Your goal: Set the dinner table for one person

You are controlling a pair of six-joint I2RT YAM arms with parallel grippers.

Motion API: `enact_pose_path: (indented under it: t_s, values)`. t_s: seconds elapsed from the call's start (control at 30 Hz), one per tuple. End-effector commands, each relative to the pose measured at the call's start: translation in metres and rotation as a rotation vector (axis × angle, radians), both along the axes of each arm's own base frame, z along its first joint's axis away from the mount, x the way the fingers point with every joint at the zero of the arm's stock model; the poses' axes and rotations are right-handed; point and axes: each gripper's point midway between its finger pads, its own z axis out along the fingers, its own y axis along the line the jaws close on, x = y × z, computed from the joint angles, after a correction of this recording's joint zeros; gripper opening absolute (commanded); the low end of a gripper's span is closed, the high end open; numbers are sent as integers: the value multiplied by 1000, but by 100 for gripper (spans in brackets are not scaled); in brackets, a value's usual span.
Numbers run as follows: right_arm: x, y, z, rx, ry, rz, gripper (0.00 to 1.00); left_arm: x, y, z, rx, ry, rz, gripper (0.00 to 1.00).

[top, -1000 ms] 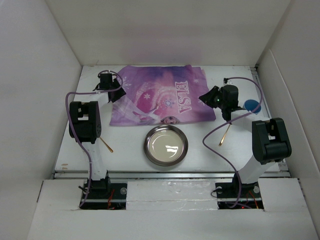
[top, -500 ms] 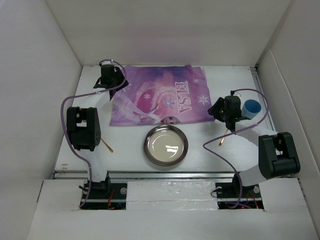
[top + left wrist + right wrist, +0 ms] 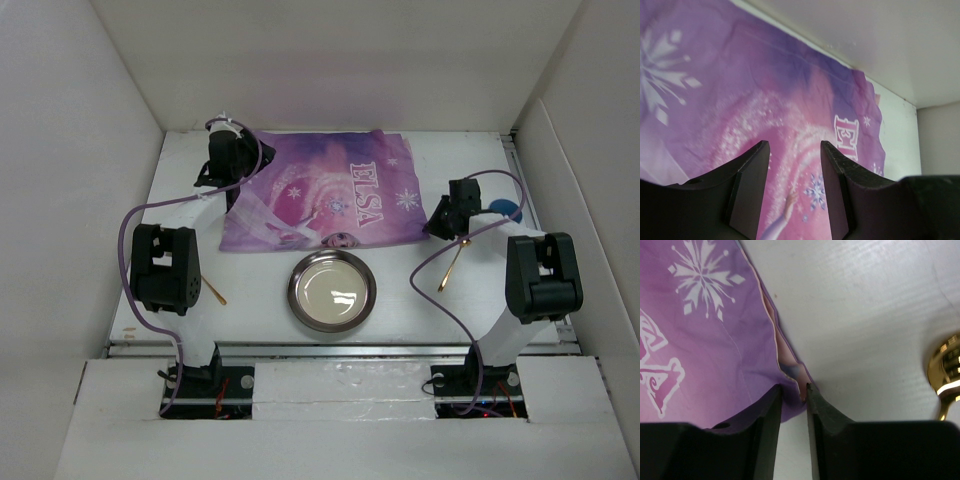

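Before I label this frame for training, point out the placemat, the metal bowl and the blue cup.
placemat [image 3: 320, 200]: top view, on its printed middle.
metal bowl [image 3: 332, 291]: top view, on its pale inside.
blue cup [image 3: 507, 210]: top view, on the visible rim beside the right arm.

White table [image 3: 400, 320]; placemat [image 3: 320, 195], bowl [image 3: 332, 291], utensils

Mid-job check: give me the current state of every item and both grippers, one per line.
placemat: lying at the far side of the dinner table, right near corner rumpled.
bowl: upright, empty, on the table just near of the placemat.
blue cup: mostly hidden behind the right arm.
gold utensil: flat on the table.
second gold utensil: flat on the table.
left gripper: open over the placemat.
right gripper: pinching the placemat's corner.
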Motion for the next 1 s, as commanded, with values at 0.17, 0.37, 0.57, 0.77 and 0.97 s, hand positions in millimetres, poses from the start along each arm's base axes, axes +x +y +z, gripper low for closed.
enact_pose_path:
  t_s: [0.17,0.37,0.57,0.77,0.97]
  values:
    - [-1,-12,-1,37,82,34,3,-7,-52,67,-19,-144,-69,42]
    - [-30,-26,-6,48,68,2,0,-13,-46,81,-5,-184,-50,42]
    - [-44,-38,0,24,21,-30,22,-22,-41,65,-43,-143,-12,42]
    - [-26,-17,53,65,-164,91,56,-75,-11,48,-85,-154,104,42]
    - [-32,47,116,78,-389,292,54,-161,25,-14,-47,-56,206,43]
